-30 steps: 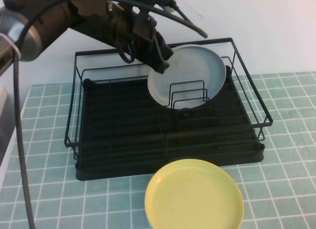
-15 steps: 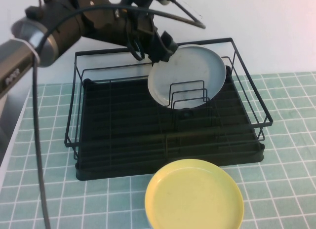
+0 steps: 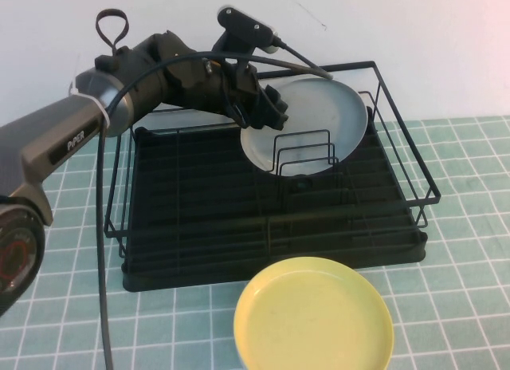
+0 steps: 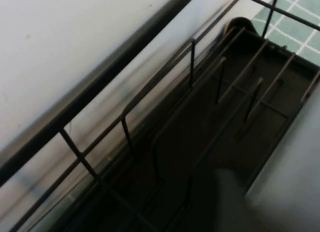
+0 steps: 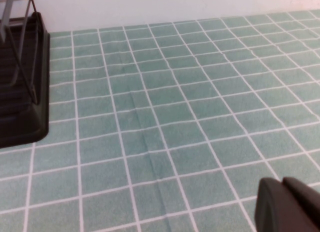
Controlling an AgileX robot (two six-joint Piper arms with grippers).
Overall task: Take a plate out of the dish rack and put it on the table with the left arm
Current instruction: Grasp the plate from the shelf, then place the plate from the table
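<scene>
— At the back right of the dish rack (image 3: 271,218), where is the plate (image 3: 315,127) now?

— Leaning on edge against the small upright dividers (image 3: 303,151), its face turned toward the camera. The left gripper (image 3: 269,108) sits at the plate's nine o'clock rim, black fingers right against the grey edge.

— Has it got hold?

— I can't tell; the fingers blur into the rim in the high view, and the left wrist view shows only rack wires and a grey smear (probably the plate).

— What changed in the last second?

— The left arm (image 3: 96,123) swung down and flattened out, and the gripper slid from the plate's eleven o'clock to nine. The plate tipped slightly but stays in its slot, so the lift hasn't begun.

— And around it?

— A yellow plate (image 3: 313,316) lies on the table (image 3: 462,226) at the rack's six o'clock. The right gripper (image 5: 287,207) hovers over bare tiles, parked.
</scene>
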